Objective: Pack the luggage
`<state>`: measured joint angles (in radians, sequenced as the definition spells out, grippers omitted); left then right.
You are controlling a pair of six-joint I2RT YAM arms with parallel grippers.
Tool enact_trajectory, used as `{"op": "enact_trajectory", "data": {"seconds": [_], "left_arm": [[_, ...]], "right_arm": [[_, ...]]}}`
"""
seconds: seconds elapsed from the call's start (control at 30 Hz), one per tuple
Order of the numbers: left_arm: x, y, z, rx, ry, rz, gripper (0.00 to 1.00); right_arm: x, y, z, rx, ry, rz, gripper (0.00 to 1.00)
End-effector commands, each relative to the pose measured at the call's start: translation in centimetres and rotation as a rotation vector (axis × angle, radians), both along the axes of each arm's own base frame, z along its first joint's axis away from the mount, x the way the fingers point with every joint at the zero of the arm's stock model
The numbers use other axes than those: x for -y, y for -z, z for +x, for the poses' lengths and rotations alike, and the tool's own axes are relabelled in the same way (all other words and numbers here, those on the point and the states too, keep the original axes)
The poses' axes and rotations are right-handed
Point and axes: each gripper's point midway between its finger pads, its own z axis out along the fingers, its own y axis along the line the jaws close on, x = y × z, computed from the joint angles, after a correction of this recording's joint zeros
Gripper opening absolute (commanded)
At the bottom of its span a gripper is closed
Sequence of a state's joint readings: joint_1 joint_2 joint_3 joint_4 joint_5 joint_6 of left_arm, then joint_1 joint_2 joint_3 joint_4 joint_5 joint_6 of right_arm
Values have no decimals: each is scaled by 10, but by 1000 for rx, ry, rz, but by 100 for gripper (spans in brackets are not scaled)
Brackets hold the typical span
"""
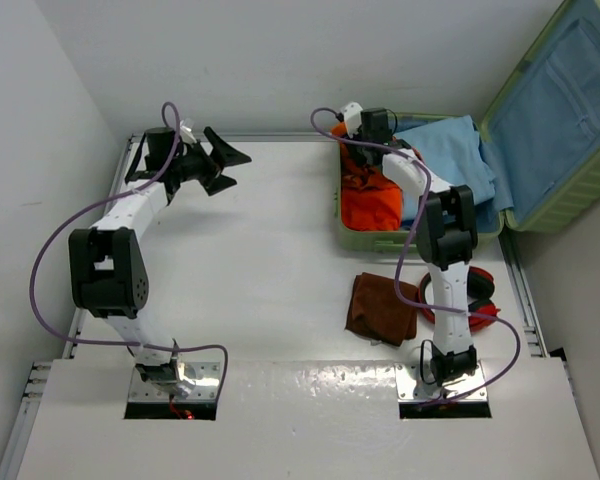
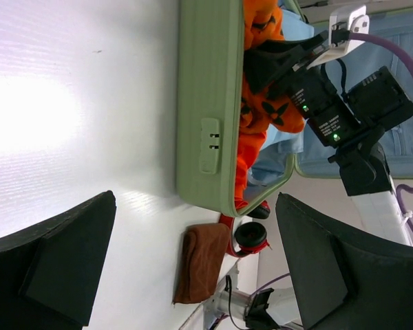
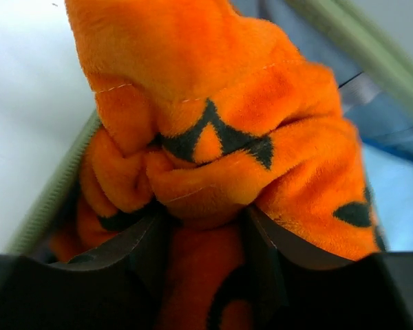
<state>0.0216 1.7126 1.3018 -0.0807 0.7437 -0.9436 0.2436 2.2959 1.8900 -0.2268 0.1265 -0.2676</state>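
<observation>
Closest to its own lens, the left gripper (image 1: 228,168) is held wide and empty, well left of the luggage (image 1: 380,241), which is laid open at the far right of the table (image 1: 270,230). In front of the luggage, a brown cloth (image 1: 382,308) and red headphones (image 1: 486,290) are seen unpacked. At its left wall, orange fleece (image 3: 213,89) is straddled by the right gripper (image 3: 203,230), jaws half parted; a grip cannot be confirmed.

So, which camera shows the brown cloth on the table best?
The top external view: the brown cloth lies almost fully visible on the table, on the near side of the luggage. The left wrist view shows the cloth obliquely, near the picture's lower edge. The right wrist view shows mostly orange fleece, no cloth.
</observation>
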Motion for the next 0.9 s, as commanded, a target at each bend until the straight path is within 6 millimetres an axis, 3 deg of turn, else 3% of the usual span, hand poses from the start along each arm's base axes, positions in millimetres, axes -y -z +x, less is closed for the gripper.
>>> {"op": "enact_trajectory", "data": {"seconds": [0.0, 0.07, 0.1, 0.17, 0.2, 0.23, 0.33, 0.37, 0.43, 0.5, 0.53, 0.57, 0.6, 0.63, 0.67, 0.7, 0.77, 0.83, 0.87], "left_arm": [[-5, -6, 4, 38, -6, 5, 100], [-5, -5, 4, 44, -3, 12, 100], [-5, -1, 5, 35, -3, 11, 100], [-6, 1, 5, 32, -8, 21, 100], [-6, 3, 4, 28, -5, 27, 100], [-8, 5, 4, 16, -14, 32, 100], [-8, 8, 3, 18, -7, 45, 100], [-9, 8, 4, 18, -15, 50, 100], [-9, 10, 3, 9, -15, 50, 100], [-9, 9, 3, 3, -18, 43, 100], [-9, 9, 3, 3, -18, 43, 100], [-9, 13, 4, -6, -18, 43, 100], [-9, 13, 4, -7, -18, 43, 100], [-8, 13, 3, -6, -10, 39, 100], [-4, 13, 1, -6, -1, 39, 100], [-4, 13, 1, -6, -1, 39, 100], [-3, 12, 1, -12, -4, 33, 100], [-3, 8, 0, -1, -4, 33, 100], [-3, 8, 0, -1, -4, 33, 100]], "right_arm": [[115, 19, -15, -101, 123, -340, 46], [130, 15, -8, -83, 132, -419, 48], [135, 31, -6, -107, 121, -458, 48], [148, 13, 12, -49, 163, -511, 53], [152, 41, 11, -105, 151, -545, 53], [152, 31, 21, -79, 161, -567, 55], [152, 38, 29, -88, 153, -610, 56], [137, 37, 28, -90, 121, -599, 58], [127, 27, 20, -95, 81, -514, 60], [91, 45, -6, -186, -27, -436, 60], [80, 36, -19, -201, -45, -396, 60], [56, 37, -29, -224, -99, -351, 60], [47, 39, -43, -276, -102, -307, 60], [22, 25, -43, -266, -154, -201, 60], [13, 30, -64, -354, -166, -172, 60], [-7, 11, -60, -329, -194, -118, 61], [-14, 20, -79, -424, -214, -105, 61], [-32, 6, -81, -420, -262, -59, 63], [-31, -1, -86, -426, -252, -46, 63]]}}
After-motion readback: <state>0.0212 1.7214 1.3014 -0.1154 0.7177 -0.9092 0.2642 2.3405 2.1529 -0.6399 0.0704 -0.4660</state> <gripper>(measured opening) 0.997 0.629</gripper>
